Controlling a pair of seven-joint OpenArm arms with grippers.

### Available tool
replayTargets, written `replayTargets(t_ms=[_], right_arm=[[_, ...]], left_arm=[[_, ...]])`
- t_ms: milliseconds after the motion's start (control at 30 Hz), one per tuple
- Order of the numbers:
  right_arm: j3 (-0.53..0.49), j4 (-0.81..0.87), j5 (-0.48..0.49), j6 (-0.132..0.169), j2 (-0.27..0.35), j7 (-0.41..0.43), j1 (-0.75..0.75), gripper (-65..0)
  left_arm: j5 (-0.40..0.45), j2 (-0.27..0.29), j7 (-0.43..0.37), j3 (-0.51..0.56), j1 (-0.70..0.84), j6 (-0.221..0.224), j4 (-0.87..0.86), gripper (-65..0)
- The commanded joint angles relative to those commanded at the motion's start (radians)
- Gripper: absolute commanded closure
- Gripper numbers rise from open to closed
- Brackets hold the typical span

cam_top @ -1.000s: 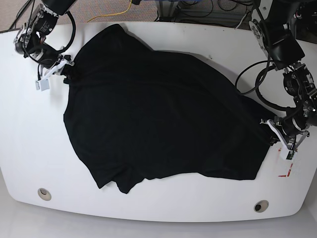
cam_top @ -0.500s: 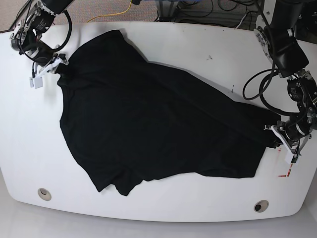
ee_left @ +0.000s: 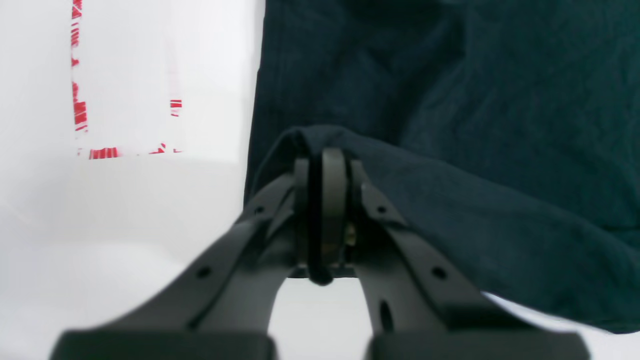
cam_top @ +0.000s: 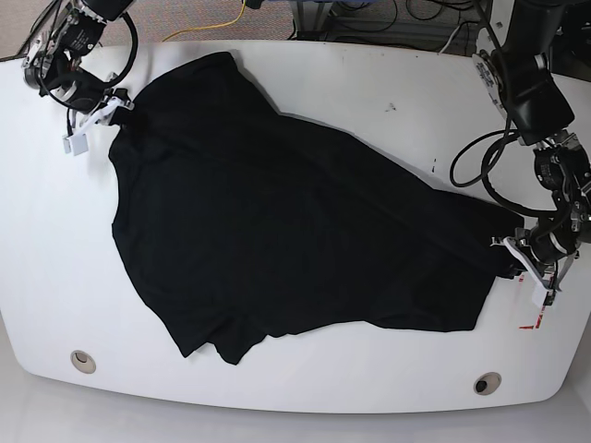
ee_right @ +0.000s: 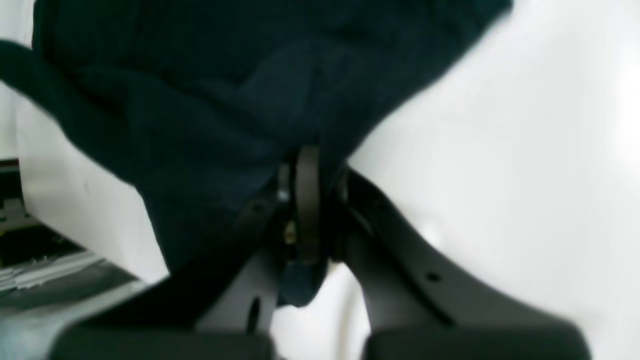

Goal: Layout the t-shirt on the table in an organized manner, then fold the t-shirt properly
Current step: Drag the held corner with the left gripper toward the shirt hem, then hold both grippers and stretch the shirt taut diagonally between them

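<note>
The black t-shirt (cam_top: 295,221) lies spread diagonally over the white table (cam_top: 388,74), from the far left corner to the near right, with wrinkles along its lower hem. My right gripper (cam_top: 118,111) is at the table's far left, shut on a raised corner of the t-shirt (ee_right: 200,100); in the right wrist view the right gripper (ee_right: 309,162) has cloth bunched between its fingers. My left gripper (cam_top: 505,251) is at the near right, shut on a fold of the shirt's edge; in the left wrist view the left gripper (ee_left: 326,160) pinches the t-shirt (ee_left: 450,125) just above the tabletop.
Two round grommet holes (cam_top: 82,360) (cam_top: 486,383) sit near the front edge. Red tape marks (cam_top: 531,325) (ee_left: 80,100) lie beside the left gripper. Cables, one of them yellow (cam_top: 217,23), run behind the table's far edge. The table edge is close to the right gripper.
The right gripper has pulled its corner of the shirt up toward the far left, and the cloth now lies stretched more tautly between the two grippers. The left gripper has shifted only slightly.
</note>
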Motion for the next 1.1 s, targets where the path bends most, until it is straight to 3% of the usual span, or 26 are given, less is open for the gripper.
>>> replayTargets(t_ms=[233,433,567,667,1100], right_arm=[[0.000,0.000,-0.002,0.000,-0.008,0.000,-0.015,-23.6],[0.000,0.000,0.003,0.000,-0.012,0.000,-0.041,-45.2],[0.000,0.000,0.000,0.000,-0.021,0.000,-0.075,-56.3],[0.002,0.000,0.002,0.000,-0.034,0.000,-0.101,-59.3],[-0.009,0.002,0.005,0.000,-0.104,0.000,-0.190,-59.0]], left_arm=[[0.000,0.000,0.000,0.000,0.002,0.000,0.000,0.0],[0.000,0.000,0.000,0.000,0.026,0.000,0.002,0.0],[-0.002,0.000,0.000,0.000,0.028,0.000,0.002,0.0],[-0.002,0.000,0.000,0.000,0.028,0.000,0.002,0.0],[-0.002,-0.002,0.000,0.000,0.046,-0.002,0.002,0.0]])
